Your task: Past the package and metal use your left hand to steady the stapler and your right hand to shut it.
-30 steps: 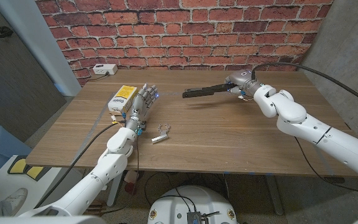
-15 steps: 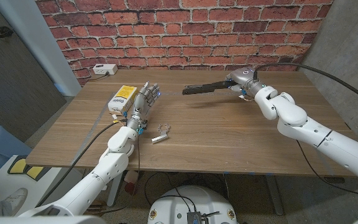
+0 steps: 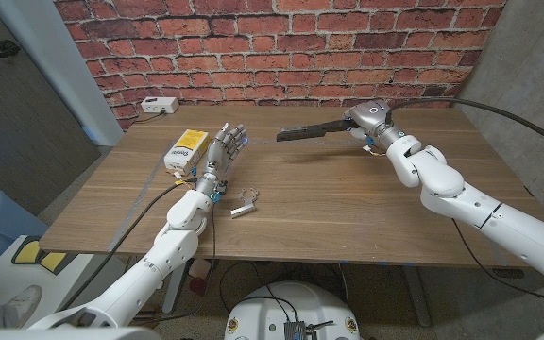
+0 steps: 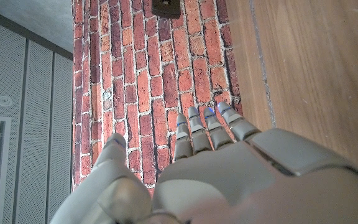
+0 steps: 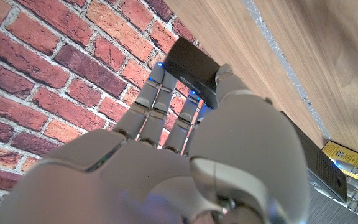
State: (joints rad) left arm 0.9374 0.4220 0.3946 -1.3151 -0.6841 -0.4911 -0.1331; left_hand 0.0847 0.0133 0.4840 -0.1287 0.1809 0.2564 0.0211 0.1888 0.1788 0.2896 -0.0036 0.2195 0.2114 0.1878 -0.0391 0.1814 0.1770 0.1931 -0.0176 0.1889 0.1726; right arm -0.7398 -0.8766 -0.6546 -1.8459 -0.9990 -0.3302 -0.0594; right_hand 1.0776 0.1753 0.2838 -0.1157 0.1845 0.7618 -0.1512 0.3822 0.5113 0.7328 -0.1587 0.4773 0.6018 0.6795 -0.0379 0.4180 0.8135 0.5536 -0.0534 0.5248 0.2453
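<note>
Above the wooden table's (image 3: pixel 348 203) far right part: long black stapler (image 3: pixel 302 132), carried clear of the surface in the right hand (image 3: pixel 365 120), whose fingers wrap around one end. Left side: left hand (image 3: pixel 220 153) upright, fingers spread, grasping nothing, just beside yellow-and-white package (image 3: pixel 184 150). Small metal piece (image 3: pixel 244 207) lying near the left forearm

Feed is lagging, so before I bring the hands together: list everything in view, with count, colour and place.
stapler: one, black, held above the table's far side by the right hand
package: one, yellow and white, far left of table, beside the left hand
metal piece: one, silver, table near left
white box: one, on the table's far left corner
table: one, wooden
left hand: grey, fingers apart, holding nothing
right hand: grey, gripping the stapler
</note>
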